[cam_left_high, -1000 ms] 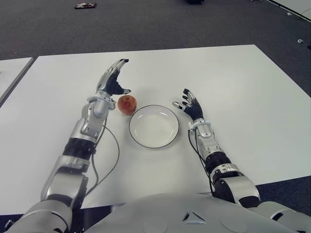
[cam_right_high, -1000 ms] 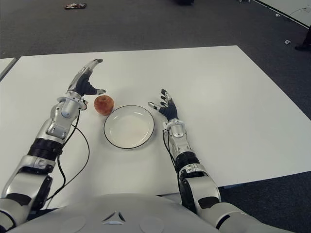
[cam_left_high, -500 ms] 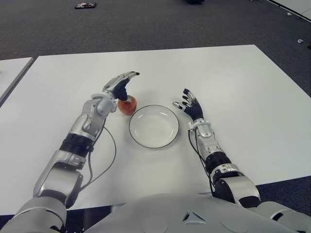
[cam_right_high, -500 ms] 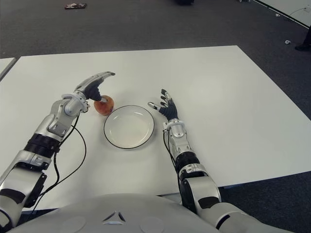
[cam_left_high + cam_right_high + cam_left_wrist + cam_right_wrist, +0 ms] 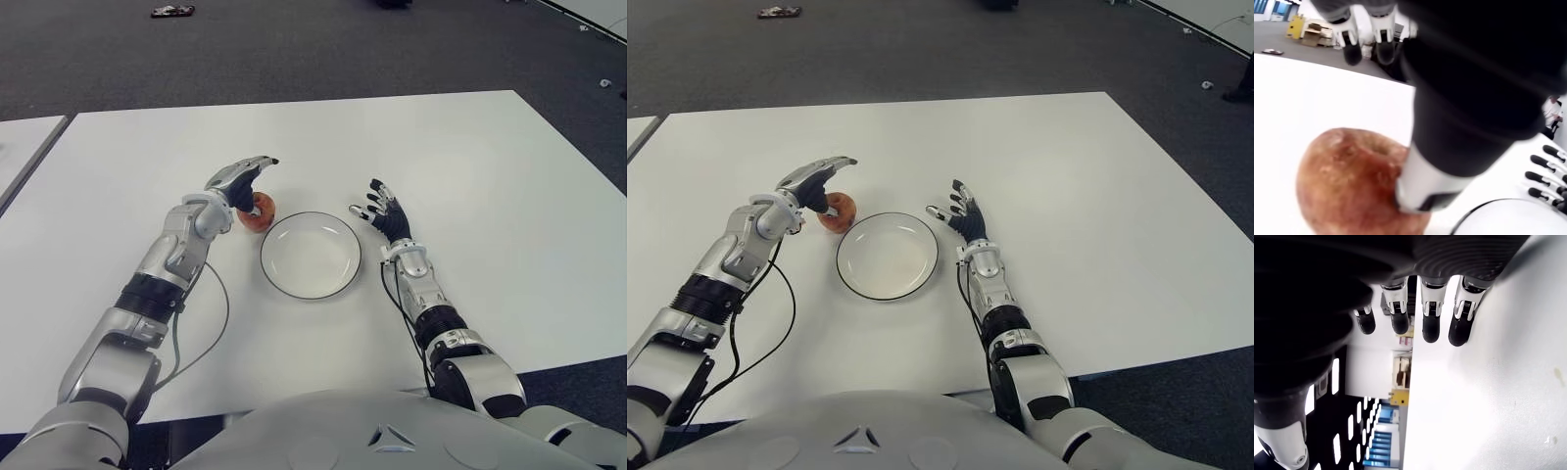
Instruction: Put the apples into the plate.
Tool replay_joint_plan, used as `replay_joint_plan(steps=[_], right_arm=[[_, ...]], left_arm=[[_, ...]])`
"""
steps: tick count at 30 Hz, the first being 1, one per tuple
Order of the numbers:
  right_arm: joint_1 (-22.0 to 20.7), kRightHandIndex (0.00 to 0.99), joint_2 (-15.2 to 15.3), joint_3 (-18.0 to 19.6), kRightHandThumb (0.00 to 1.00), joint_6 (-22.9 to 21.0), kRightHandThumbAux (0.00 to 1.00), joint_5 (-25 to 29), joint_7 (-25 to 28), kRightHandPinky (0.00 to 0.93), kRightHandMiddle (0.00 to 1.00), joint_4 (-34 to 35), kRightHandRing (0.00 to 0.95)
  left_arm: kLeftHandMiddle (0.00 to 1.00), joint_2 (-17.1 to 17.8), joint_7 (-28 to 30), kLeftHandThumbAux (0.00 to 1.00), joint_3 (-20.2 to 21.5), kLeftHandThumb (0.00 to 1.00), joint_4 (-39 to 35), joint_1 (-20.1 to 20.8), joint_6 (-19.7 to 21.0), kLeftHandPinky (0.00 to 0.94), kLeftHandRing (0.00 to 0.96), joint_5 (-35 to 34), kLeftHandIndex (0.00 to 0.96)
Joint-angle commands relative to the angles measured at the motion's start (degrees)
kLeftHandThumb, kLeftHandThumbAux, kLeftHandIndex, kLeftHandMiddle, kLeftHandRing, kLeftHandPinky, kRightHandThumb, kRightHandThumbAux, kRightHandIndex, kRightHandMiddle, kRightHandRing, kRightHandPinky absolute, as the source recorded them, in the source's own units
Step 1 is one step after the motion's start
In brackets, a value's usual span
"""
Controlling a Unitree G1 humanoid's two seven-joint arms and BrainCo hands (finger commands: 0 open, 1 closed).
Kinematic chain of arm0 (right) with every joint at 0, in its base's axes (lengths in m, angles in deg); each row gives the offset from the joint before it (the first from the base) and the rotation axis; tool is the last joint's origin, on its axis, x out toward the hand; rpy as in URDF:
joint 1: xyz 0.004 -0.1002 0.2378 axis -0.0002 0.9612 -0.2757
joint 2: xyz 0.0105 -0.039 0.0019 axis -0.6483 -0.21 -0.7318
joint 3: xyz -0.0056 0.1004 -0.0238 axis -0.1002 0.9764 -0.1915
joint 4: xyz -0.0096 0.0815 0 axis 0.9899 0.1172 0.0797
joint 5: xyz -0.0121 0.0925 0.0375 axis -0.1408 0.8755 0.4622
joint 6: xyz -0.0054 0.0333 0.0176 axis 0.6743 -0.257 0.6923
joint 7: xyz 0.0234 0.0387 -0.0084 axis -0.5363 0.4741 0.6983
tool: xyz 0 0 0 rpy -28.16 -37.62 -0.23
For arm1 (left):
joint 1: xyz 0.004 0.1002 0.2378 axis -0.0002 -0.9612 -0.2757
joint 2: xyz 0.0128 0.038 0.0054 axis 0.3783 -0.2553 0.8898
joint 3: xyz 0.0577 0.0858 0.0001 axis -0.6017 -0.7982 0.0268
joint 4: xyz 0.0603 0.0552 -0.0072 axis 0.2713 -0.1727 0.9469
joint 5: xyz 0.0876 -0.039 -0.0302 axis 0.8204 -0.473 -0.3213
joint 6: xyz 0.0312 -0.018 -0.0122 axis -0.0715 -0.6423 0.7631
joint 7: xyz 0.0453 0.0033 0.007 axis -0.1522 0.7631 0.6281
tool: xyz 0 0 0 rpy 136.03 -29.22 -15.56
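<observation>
One reddish apple (image 5: 261, 213) sits on the white table just left of the white, dark-rimmed plate (image 5: 274, 279), which holds nothing. My left hand (image 5: 243, 182) hovers over the apple, palm down, with its fingers stretched out flat above it. In the left wrist view the thumb (image 5: 1418, 188) touches the side of the apple (image 5: 1347, 181), while the other fingers (image 5: 1352, 49) stay straight and off it. My right hand (image 5: 385, 214) shows just right of the plate with its fingers (image 5: 1430, 328) spread and nothing in it.
The white table (image 5: 470, 157) stretches wide to the back and right. A second table's edge (image 5: 20, 147) shows at far left. A cable (image 5: 217, 318) loops from my left forearm over the tabletop. A small dark object (image 5: 172, 12) lies on the floor beyond.
My left hand has tipped down from upright beside the apple to flat over it, the thumb now against the fruit. Apple, plate and right hand have not moved.
</observation>
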Motion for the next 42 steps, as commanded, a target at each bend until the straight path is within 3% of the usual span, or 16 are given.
replay_joint_plan(steps=[1,12,24,33,42], right_arm=[[2.6,0.000,-0.7,-0.2,0.055,-2.5,0.695,0.4,1.4,0.161,0.068,-3.0,0.098],[2.4,0.000,-0.4,0.0,0.059,-2.4,0.685,0.4,1.6,0.167,0.079,-3.3,0.106],[2.0,0.000,-0.1,0.2,0.059,-2.3,0.689,0.5,2.2,0.177,0.079,-3.9,0.113],[2.1,0.000,0.2,0.2,0.055,-1.7,0.680,0.5,2.6,0.137,0.064,-4.0,0.092],[2.3,0.000,0.4,0.4,0.061,-1.6,0.683,0.5,2.7,0.146,0.067,-4.1,0.091]], left_arm=[[0.000,0.7,1.8,0.350,-2.2,0.029,0.7,-1.2,2.3,0.036,0.000,2.7,0.000],[0.000,0.6,3.3,0.363,-3.4,0.016,1.2,-1.4,4.2,0.046,0.000,2.8,0.000],[0.000,1.2,5.9,0.374,-2.1,0.008,-0.3,-2.3,5.7,0.047,0.000,1.4,0.000],[0.000,1.4,6.7,0.376,-1.9,0.004,-0.1,-2.5,6.2,0.020,0.000,1.0,0.000],[0.000,0.9,7.1,0.372,-2.2,0.000,1.0,-2.2,6.1,0.069,0.000,0.2,0.000]])
